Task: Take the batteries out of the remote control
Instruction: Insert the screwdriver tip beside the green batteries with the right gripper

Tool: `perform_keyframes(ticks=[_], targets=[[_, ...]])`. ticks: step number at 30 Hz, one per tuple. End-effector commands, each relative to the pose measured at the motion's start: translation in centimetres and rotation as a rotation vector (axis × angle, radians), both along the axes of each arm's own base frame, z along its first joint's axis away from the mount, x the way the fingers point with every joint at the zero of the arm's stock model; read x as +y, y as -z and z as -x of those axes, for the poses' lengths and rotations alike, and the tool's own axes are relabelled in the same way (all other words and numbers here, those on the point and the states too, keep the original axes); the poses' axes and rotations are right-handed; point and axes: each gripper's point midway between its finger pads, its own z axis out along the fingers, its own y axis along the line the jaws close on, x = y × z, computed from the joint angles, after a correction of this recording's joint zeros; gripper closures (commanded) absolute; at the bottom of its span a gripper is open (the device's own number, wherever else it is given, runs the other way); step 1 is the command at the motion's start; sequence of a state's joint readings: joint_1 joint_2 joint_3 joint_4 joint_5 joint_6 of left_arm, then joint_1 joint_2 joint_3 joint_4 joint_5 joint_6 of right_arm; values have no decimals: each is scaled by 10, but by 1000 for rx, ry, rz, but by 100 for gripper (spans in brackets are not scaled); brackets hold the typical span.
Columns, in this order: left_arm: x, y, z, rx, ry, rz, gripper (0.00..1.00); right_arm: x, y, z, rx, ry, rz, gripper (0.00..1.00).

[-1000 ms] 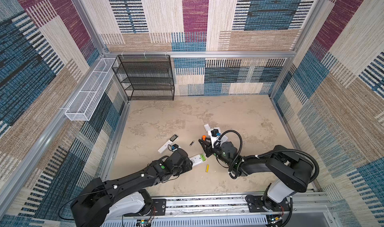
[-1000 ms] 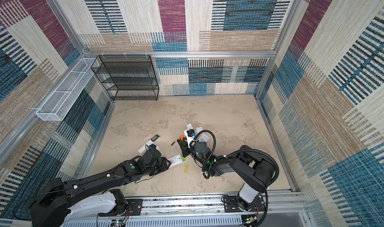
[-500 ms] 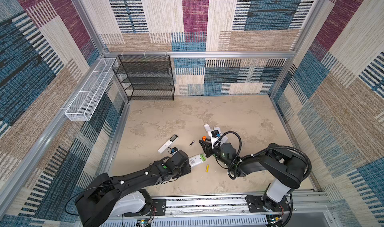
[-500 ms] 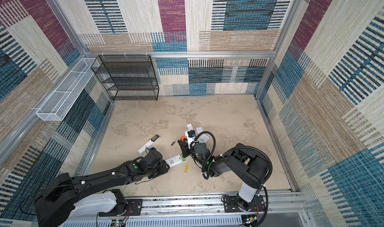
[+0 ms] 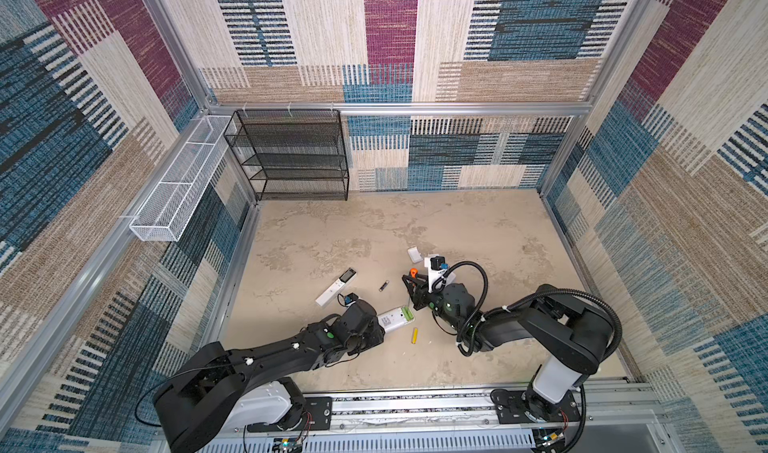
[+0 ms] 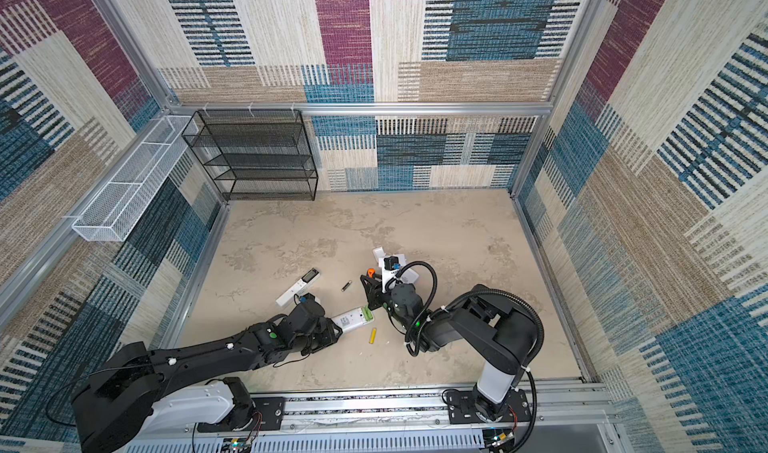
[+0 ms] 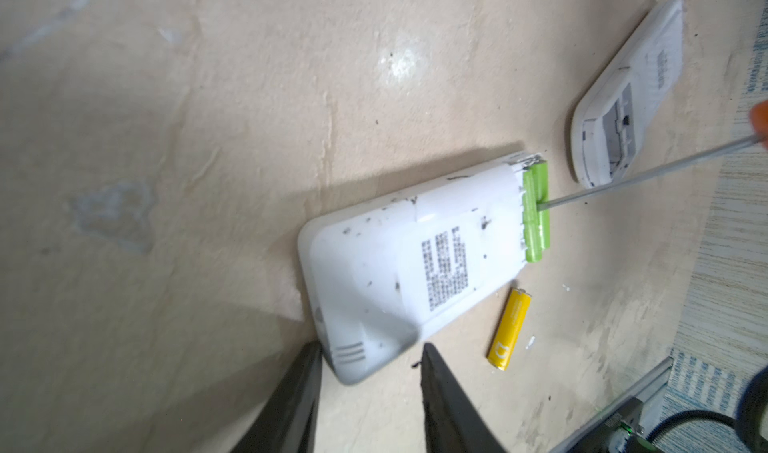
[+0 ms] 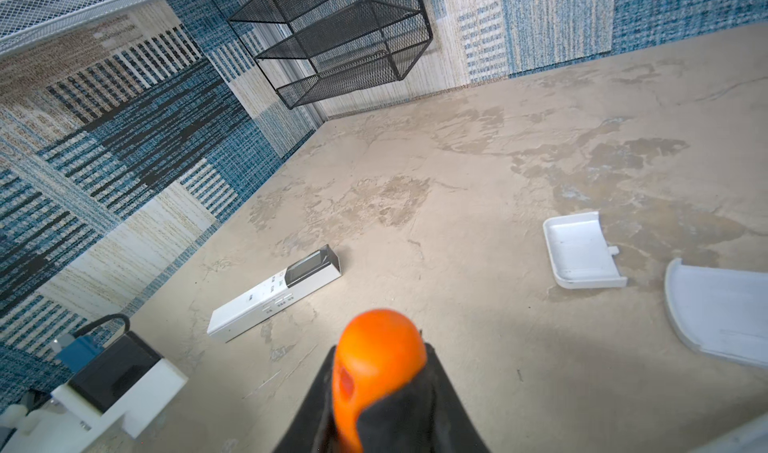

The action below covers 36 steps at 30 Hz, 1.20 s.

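A white remote control (image 7: 395, 264) lies back up on the floor in both top views (image 5: 392, 320) (image 6: 353, 319). Lime green batteries (image 7: 536, 214) (image 5: 406, 314) sit in its open end. My left gripper (image 7: 370, 359) is open, with the remote's other end between its fingertips. My right gripper (image 8: 380, 368) is shut on the orange-handled screwdriver (image 8: 378, 347). The screwdriver's shaft (image 7: 623, 176) touches the green batteries. A yellow battery (image 7: 509, 330) (image 5: 414, 335) lies loose beside the remote. A black battery (image 5: 384, 285) (image 6: 346, 285) lies farther back.
A second white remote (image 5: 336, 291) (image 8: 274, 297) lies left of the work spot. A third one with an empty compartment (image 7: 623, 110) and a loose white cover (image 8: 582, 251) (image 5: 414, 254) lie near my right gripper. A black mesh rack (image 5: 291, 156) and white basket (image 5: 178, 189) stand at back left.
My left gripper's jaws have narrowed a little around the remote's end. The right gripper and the screwdriver have hardly moved.
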<state>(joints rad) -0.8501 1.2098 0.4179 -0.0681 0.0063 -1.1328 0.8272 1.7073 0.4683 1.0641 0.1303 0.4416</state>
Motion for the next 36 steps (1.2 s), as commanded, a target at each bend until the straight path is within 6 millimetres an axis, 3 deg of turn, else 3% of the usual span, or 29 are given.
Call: perform_keyframes(ticks=[1,15,36], targets=[[10,7,7,36,-22,-28,57,0,-10,-1,4,3,-63,100],[8,2,5,17,-12,-25,58,2,3,-6,65,23,-3,100],[11,4,5,13,-22,-26,60,-1,2,-18,157,70,-3,100]])
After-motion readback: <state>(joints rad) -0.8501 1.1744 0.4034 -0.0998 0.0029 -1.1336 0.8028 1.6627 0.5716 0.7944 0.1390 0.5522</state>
